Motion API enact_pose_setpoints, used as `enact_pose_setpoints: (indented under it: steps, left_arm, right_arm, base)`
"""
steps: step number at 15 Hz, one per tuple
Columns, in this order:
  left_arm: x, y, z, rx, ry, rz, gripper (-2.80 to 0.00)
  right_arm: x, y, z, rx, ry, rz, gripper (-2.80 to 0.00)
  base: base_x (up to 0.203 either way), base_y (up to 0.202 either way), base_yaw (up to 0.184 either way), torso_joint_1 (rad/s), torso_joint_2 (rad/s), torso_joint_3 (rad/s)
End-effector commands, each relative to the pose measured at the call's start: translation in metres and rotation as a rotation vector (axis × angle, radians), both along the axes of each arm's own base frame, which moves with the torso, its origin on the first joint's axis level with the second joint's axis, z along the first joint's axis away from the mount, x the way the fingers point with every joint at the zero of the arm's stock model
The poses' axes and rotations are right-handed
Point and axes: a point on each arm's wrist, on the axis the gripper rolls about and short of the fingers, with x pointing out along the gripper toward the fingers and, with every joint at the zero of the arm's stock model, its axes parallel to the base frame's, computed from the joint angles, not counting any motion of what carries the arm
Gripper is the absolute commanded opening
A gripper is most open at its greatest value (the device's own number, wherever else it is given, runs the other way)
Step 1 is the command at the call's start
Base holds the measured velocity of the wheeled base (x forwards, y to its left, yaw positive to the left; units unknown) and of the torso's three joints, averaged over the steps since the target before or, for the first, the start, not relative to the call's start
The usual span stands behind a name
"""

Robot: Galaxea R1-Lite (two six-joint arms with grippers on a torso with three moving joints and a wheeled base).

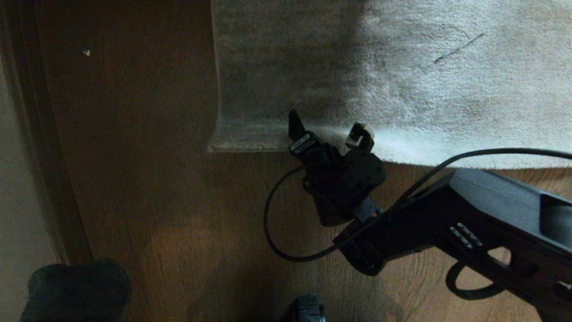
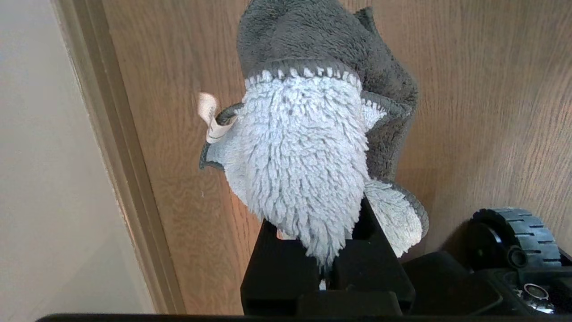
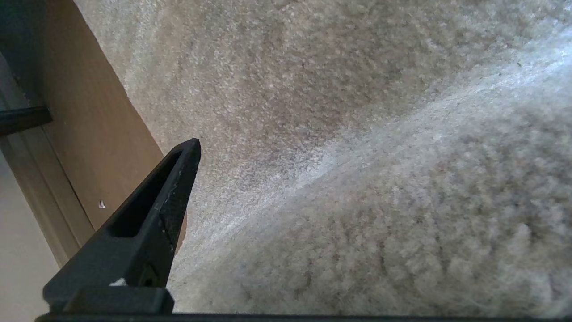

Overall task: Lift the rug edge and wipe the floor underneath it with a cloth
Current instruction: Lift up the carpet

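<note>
Cloth [image 2: 304,174] near left, clamped in left gripper [image 2: 328,268], hanging over floor [image 1: 156,201] by baseboard. Right gripper [image 1: 330,132] mid-scene at rug edge [image 1: 250,145], jaws spread wide, nothing held, edge bent up between them. Farther: rug [image 1: 447,80]. Risk: fingers may pinch pile only, slip off; dangling cable [image 1: 272,223] may snag.

no text is legible; the small label on the right pincer [image 1: 330,130] is unreadable.
</note>
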Motion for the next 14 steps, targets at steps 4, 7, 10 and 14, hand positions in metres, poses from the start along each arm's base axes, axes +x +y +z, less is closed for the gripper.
enact_pose_setpoints:
  steps: [4, 7, 10, 14]
  left_arm:
    - [0.0, 0.0, -0.0001, 0.0, -0.001, 0.0, -2.8]
    - [-0.0001, 0.0, 0.0003, 0.0, -0.002, 0.0, -2.8]
    - [0.0, 0.0, -0.0001, 0.0, -0.001, 0.0, -2.8]
    - [-0.0001, 0.0, 0.0004, 0.0, -0.002, 0.0, -2.8]
  right_arm:
    - [-0.0001, -0.0005, 0.005, 0.044, -0.038, -0.001, 0.0]
    - [0.0006, 0.0002, 0.0023, 0.04, -0.034, -0.001, 0.0]
    - [0.0022, 0.002, 0.0017, 0.037, -0.04, -0.003, 0.0]
    - [0.0055, 0.0054, -0.0003, 0.026, -0.05, -0.012, 0.0]
  base:
    - [0.0, 0.0, 0.0, 0.0, 0.0, 0.0]
    - [0.0, 0.0, 0.0, 0.0, 0.0, 0.0]
    - [0.0, 0.0, 0.0, 0.0, 0.0, 0.0]
    - [0.0, 0.0, 0.0, 0.0, 0.0, 0.0]
